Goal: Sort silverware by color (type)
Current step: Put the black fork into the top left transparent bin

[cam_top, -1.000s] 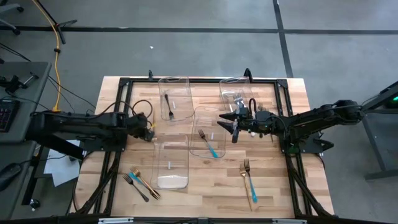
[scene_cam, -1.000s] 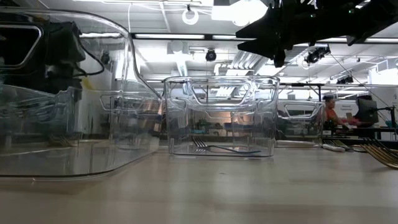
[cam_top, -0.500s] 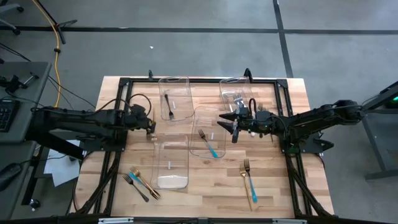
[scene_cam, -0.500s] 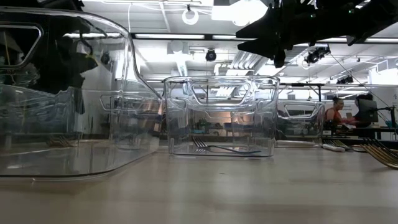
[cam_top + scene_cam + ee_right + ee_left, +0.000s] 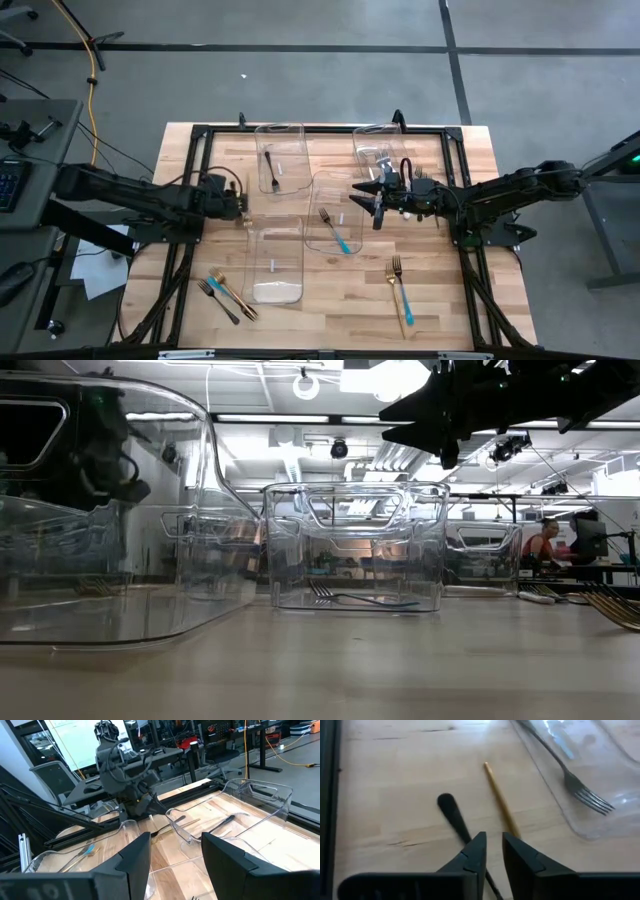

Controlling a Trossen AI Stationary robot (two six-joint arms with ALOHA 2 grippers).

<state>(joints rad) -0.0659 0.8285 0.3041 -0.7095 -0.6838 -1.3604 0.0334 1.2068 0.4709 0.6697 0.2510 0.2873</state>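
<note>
A wooden table (image 5: 430, 300) was seen from above, with four clear plastic bins (image 5: 275, 260) set near its middle and silverware spread in and around them. The left gripper (image 5: 492, 851) was held low beside the table's left edge, over a gold utensil (image 5: 501, 805) and a black utensil (image 5: 454, 815) lying on the bare wood just outside a bin. Its fingers were parted only by a narrow gap, and nothing was pinched between them; it was judged to be lined up to pick one of the two. The right gripper (image 5: 372, 203) was held above the table between the bins, partly open and empty, apparently waiting.

Elsewhere, a black fork (image 5: 271, 172) lay in the far-left bin, a teal-handled fork (image 5: 337, 231) in the middle bin, and a gold and teal fork (image 5: 400, 290) on the wood near the front right. A small cluster of forks (image 5: 228, 293) lay at the front left.

The tips of the two utensils under the left gripper were hidden by its fingers. What the far-right bin (image 5: 377, 150) held could not be made out. From table height, a person (image 5: 548, 546) was visible far behind the table.
</note>
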